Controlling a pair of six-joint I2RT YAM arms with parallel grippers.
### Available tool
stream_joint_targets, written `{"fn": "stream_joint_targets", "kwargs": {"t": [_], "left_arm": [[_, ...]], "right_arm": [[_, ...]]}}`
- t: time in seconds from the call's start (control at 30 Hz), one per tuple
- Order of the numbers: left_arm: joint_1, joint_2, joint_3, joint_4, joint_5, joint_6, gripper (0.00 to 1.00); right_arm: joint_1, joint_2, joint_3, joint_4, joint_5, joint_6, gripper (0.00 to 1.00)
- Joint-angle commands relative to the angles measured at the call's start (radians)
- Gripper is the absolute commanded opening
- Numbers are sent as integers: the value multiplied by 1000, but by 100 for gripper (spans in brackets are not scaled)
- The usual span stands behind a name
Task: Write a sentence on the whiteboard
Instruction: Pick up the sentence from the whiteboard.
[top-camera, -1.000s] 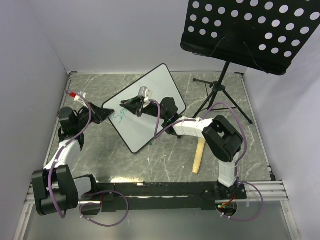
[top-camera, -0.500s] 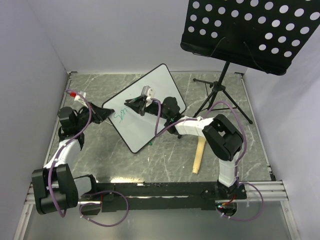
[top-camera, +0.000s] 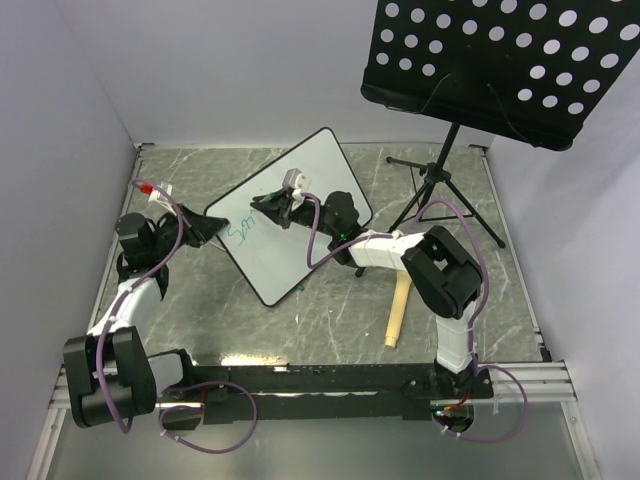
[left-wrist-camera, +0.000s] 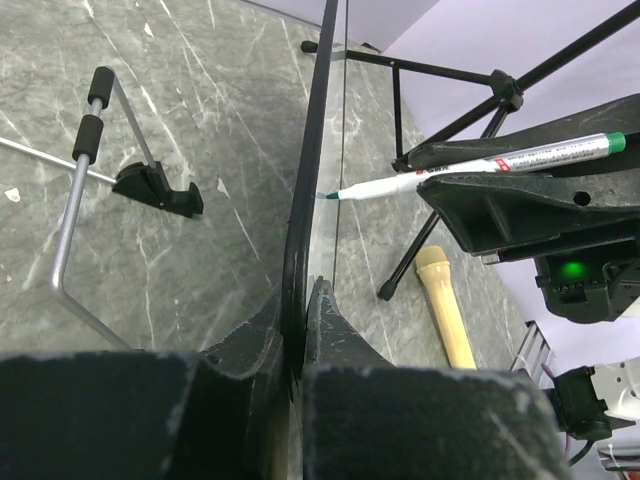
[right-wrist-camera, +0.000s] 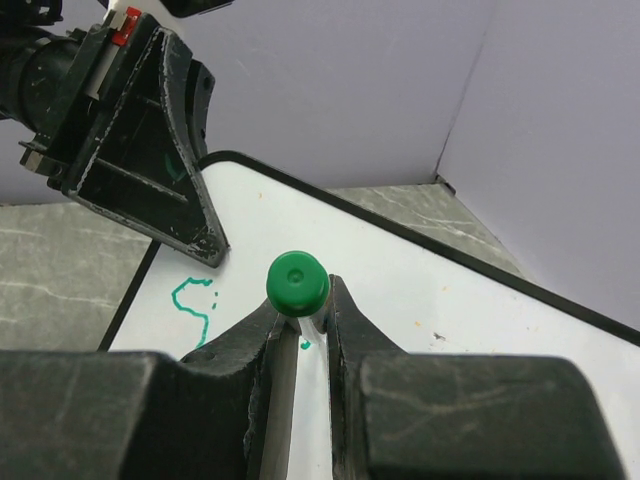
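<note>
The whiteboard (top-camera: 300, 225) stands tilted on the marble floor, with its black frame seen edge-on in the left wrist view (left-wrist-camera: 312, 130). My left gripper (top-camera: 207, 228) (left-wrist-camera: 302, 300) is shut on its left corner. My right gripper (top-camera: 275, 205) (right-wrist-camera: 303, 300) is shut on a white marker with a green end cap (right-wrist-camera: 297, 282). The marker (left-wrist-camera: 470, 168) lies level, and its teal tip touches the board face. The sentence (top-camera: 240, 232) is only a few teal letters near the left corner (right-wrist-camera: 195, 305); the marker hides part of it.
A black perforated music stand (top-camera: 500, 65) rises at the back right, with its tripod legs (top-camera: 440, 195) spread just right of the board. A gold microphone (top-camera: 398, 312) (left-wrist-camera: 445, 305) lies on the floor near the right arm. A wire support (left-wrist-camera: 80, 200) stands behind the board. Grey walls enclose three sides.
My right gripper and the marker have shifted a little right along the board, and the teal writing has grown slightly. The left gripper and the board have not moved.
</note>
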Motion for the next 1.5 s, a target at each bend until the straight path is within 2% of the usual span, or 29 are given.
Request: {"fn": "stream_joint_targets", "kwargs": {"t": [0.0,0.37,1.47], "left_arm": [[-8,25,5,-52,-53,223,1],[-8,29,11,-61,-56,225,1],[-7,22,14,-73,-53,232,1]], "right_arm": [[-8,-18,-19,87,-24,10,0],[-5,-77,-72,121,-55,34,0],[-5,11,-23,66,-54,36,0]]}}
